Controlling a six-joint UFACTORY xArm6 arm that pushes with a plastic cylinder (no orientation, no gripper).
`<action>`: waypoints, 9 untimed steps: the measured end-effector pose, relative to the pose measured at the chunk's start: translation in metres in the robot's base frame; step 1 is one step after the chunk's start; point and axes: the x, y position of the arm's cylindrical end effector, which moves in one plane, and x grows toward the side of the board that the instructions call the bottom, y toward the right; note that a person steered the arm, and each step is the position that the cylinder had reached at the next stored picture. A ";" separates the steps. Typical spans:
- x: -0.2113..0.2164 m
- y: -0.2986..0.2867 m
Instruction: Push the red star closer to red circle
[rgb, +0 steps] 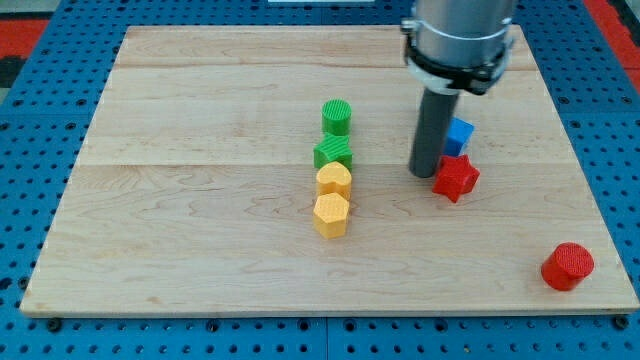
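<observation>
red circle (568, 266) seen lower right of frame, nearest camera, ridged plastic cylinder on pale wooden desk (200, 250). red star (455, 178) found right of centre, well apart from circle. my tip (425, 174) set just left of star, touching or nearly. no jaws fitted, plain rod only. risk judged: off-centre push spins star, or blue block (459, 134) behind gets dragged along.

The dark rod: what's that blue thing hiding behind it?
A blue block sits behind the dark rod, toward the view's top of the red star. Only its right part shows; the rod covers the rest, so its shape is unclear. My tip rests beside the star's left.
</observation>
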 end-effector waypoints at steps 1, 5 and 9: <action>0.000 0.030; 0.024 0.092; 0.044 0.108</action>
